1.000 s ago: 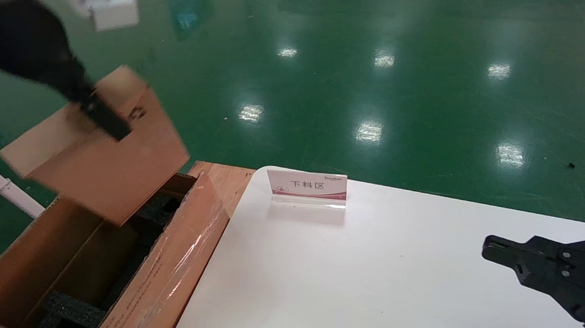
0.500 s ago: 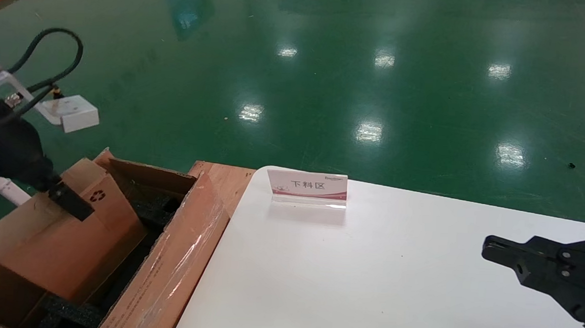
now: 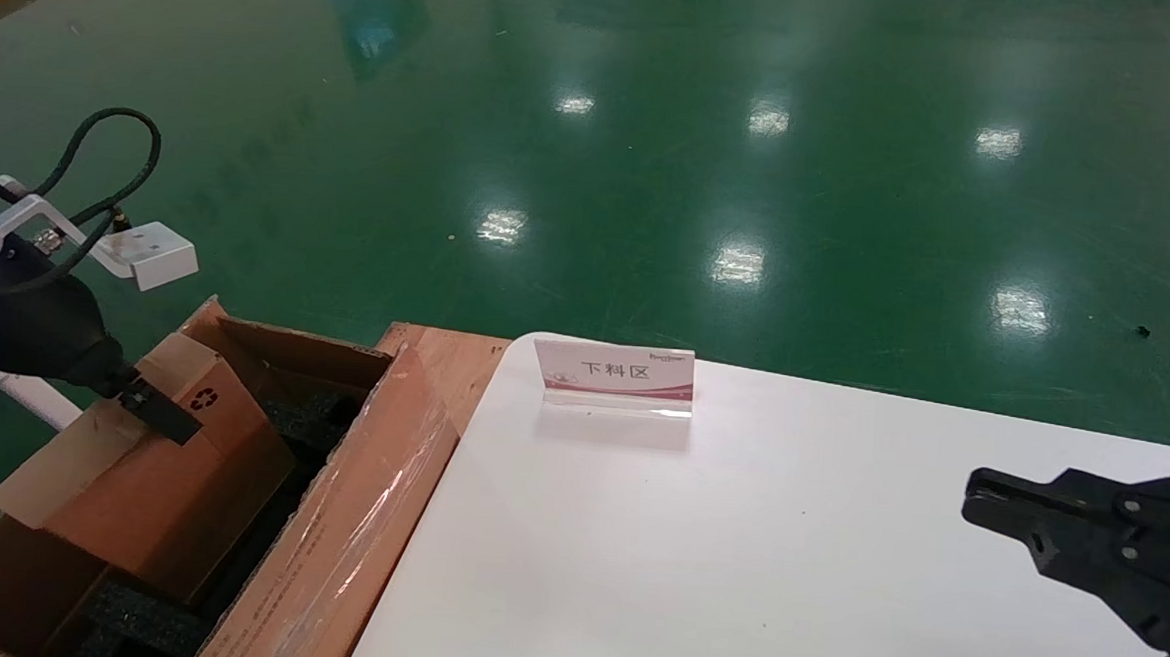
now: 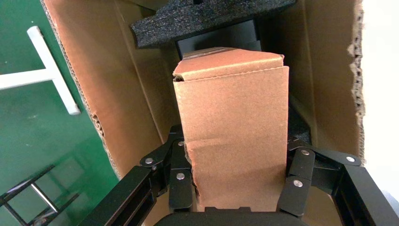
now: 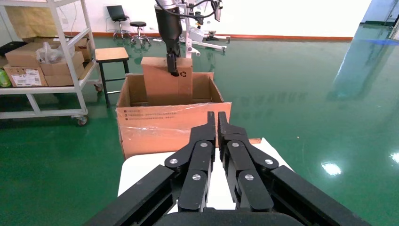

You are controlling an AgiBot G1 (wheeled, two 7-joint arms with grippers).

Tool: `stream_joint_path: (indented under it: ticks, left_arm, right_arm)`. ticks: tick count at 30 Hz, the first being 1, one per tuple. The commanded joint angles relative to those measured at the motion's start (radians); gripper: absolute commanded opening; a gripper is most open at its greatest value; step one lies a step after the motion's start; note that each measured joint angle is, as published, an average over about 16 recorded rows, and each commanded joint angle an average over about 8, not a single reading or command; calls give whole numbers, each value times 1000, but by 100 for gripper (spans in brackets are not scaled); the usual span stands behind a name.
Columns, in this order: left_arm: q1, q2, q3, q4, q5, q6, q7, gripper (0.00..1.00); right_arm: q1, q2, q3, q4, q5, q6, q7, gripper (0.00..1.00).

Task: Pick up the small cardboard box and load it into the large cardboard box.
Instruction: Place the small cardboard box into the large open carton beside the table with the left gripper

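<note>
Cardboard item: small cardboard box (image 3: 152, 466), reddish-brown slab with a black recycling mark near its upper corner, standing on end and tilted.
Location: partly sunk into the large cardboard box (image 3: 354, 537), lower end down among the black foam blocks (image 3: 134, 620), upper part above the rim.
Left gripper (image 4: 237, 181): clamped on the slab's top end, one finger on each broad face.
Right gripper (image 5: 216, 129): fingers pressed together, nothing held, parked over the white table (image 3: 782, 579), well apart from the carton.
Carton: glossy tape along its near side, standing just beside the table edge.
Table item: white sign card (image 3: 614, 376), upright near the far edge.
Floor: green, glossy.
</note>
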Motion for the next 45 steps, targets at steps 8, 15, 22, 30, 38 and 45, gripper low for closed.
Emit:
stream_joint_path:
  ticks: [8, 15, 22, 30, 38, 45]
  left_arm:
    - [85, 15, -4, 108, -37, -32, 69, 0]
    - [133, 29, -1, 196, -45, -39, 120, 0]
    - [180, 44, 1, 278, -47, -59, 167, 0]
    - [237, 74, -4, 365, -60, -91, 213, 0]
    - [297, 108, -11, 445, -73, -120, 247, 0]
    - [355, 124, -18, 510, -91, -139, 279, 0]
  right_arm:
    - [0, 0, -1, 0, 0, 0, 0, 100]
    - [0, 0, -1, 0, 1, 0, 0, 100]
    - [0, 1, -1, 0, 1, 1, -1, 100]
    - [0, 1, -2, 0, 1, 1, -1, 100]
    - [0, 1, -2, 0, 2, 1, -1, 100]
    - [1, 1, -3, 0, 2, 1, -1, 100]
